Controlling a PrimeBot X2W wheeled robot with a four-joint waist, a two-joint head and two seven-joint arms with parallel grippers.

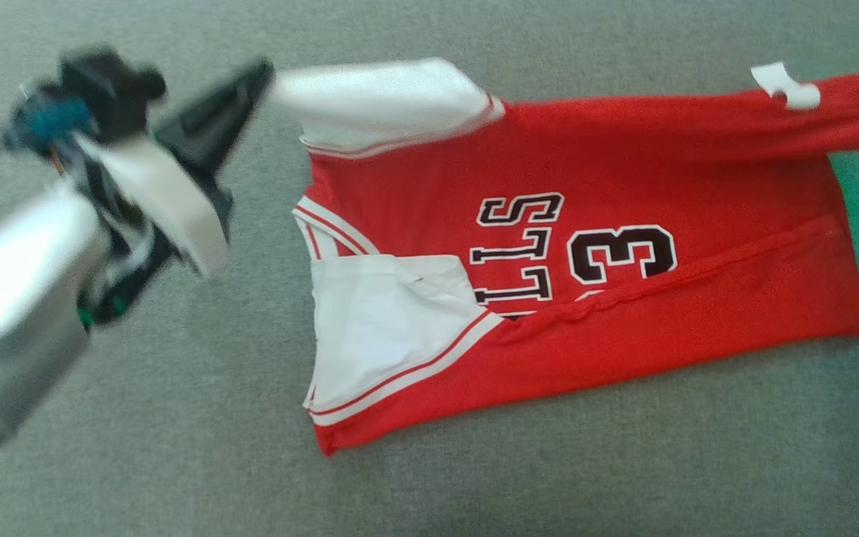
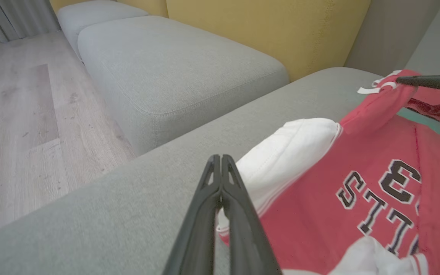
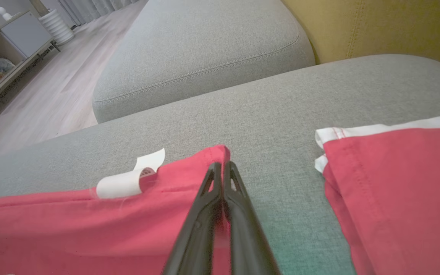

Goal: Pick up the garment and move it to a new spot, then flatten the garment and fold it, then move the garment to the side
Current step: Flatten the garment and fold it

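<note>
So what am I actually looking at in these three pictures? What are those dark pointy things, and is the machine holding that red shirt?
This is a two-armed robot folding clothes. The wide picture comes from a camera on its head, looking down; the other two come from cameras on each wrist, looking along that arm's fingers. The dark pointed parts are its grippers, each with two long fingers. A red jersey with white trim and the number 3 lies on a grey sofa cushion, partly folded. The left gripper is shut at the white sleeve, with the cloth lifted. The right gripper is shut on the jersey's far red corner, close to a white tag. So both arms seem to hold one edge of the jersey, probably to fold it over.
</note>
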